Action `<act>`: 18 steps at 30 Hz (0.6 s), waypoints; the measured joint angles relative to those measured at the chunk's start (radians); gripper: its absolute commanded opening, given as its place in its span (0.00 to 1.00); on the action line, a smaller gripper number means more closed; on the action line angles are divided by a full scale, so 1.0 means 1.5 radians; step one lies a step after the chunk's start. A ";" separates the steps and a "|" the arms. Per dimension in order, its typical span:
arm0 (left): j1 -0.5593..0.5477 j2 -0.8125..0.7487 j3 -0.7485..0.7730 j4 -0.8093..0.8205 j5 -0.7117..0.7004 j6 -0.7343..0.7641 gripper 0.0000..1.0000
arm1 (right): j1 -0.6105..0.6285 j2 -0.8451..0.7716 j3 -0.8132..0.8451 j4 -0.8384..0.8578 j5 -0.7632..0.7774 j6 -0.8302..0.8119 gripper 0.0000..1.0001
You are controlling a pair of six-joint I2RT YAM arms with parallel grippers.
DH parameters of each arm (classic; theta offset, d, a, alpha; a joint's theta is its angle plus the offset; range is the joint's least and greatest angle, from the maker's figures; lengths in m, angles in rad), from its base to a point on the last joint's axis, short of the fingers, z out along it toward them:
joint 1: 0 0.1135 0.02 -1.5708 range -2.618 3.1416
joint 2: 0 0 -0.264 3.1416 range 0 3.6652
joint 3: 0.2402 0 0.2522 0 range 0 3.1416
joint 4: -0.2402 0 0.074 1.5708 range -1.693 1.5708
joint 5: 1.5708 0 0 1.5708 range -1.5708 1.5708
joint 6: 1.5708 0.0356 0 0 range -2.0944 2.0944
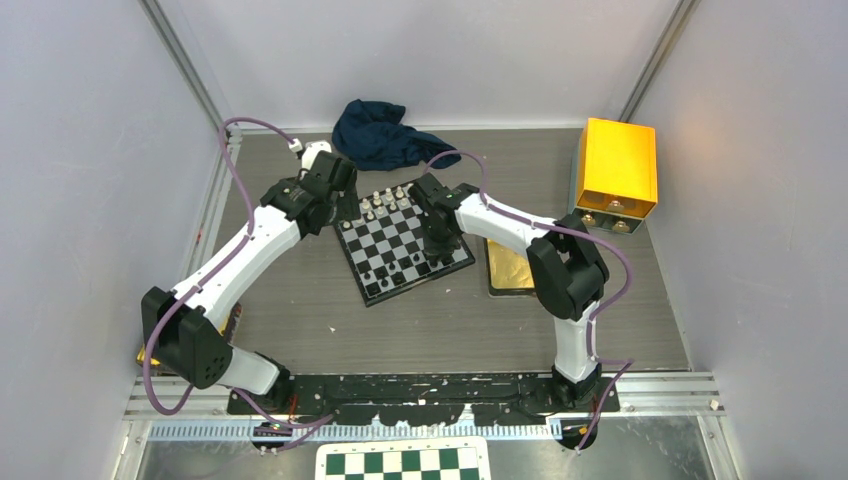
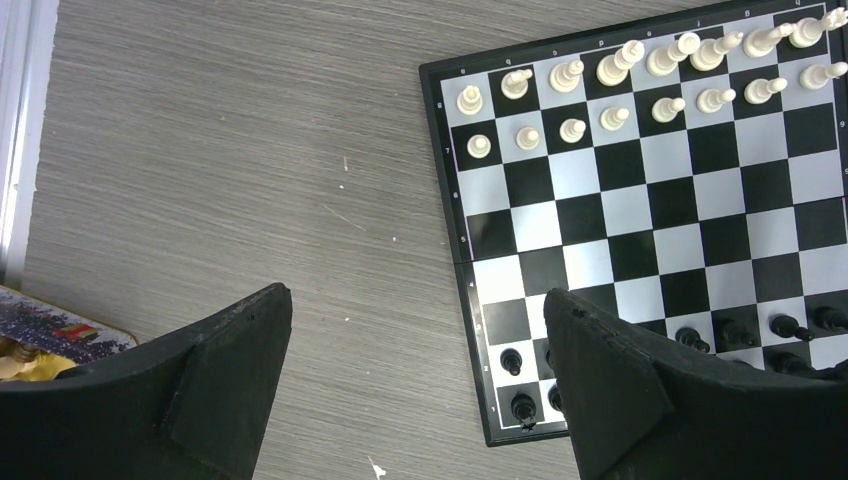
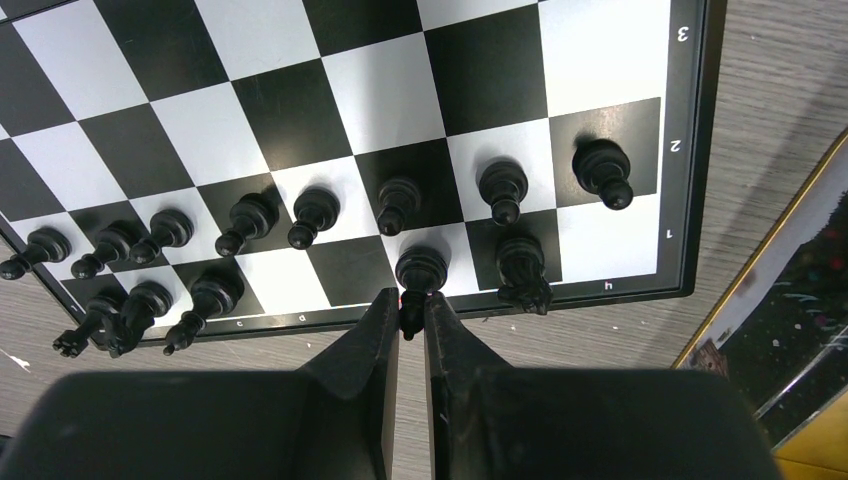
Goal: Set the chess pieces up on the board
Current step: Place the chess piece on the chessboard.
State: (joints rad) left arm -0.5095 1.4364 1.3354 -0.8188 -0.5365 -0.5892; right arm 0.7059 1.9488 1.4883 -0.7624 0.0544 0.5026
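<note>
The board (image 1: pixel 400 245) lies mid-table, turned at an angle. White chess pieces (image 2: pixel 615 70) fill its two far rows. Black chess pieces (image 3: pixel 315 215) stand in the two near rows. My right gripper (image 3: pixel 411 312) is shut on the top of a black piece (image 3: pixel 421 270), whose base sits over a white back-row square beside a black knight (image 3: pixel 522 270). I cannot tell whether that base touches the board. My left gripper (image 2: pixel 415 305) hangs open over the bare table just by the board's far left corner, holding nothing.
A dark blue cloth (image 1: pixel 380 135) lies behind the board. A yellow box (image 1: pixel 615 170) stands at the back right. A flat gold-edged tin (image 1: pixel 510 265) lies right of the board. A green-and-white checkered board (image 1: pixel 405 462) sits beyond the near rail.
</note>
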 measured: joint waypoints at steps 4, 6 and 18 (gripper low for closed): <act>0.000 0.000 0.000 0.000 0.000 0.000 0.97 | 0.000 0.002 0.000 0.000 0.000 0.000 0.01; 0.000 0.000 0.000 0.000 0.000 0.000 0.97 | 0.000 0.002 0.000 0.000 0.001 0.000 0.01; 0.000 0.000 0.000 0.000 0.004 0.000 0.98 | 0.000 0.002 -0.001 0.001 0.002 0.000 0.02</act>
State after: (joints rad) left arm -0.5098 1.4364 1.3354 -0.8185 -0.5312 -0.5888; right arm 0.7059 1.9511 1.4868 -0.7609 0.0574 0.5030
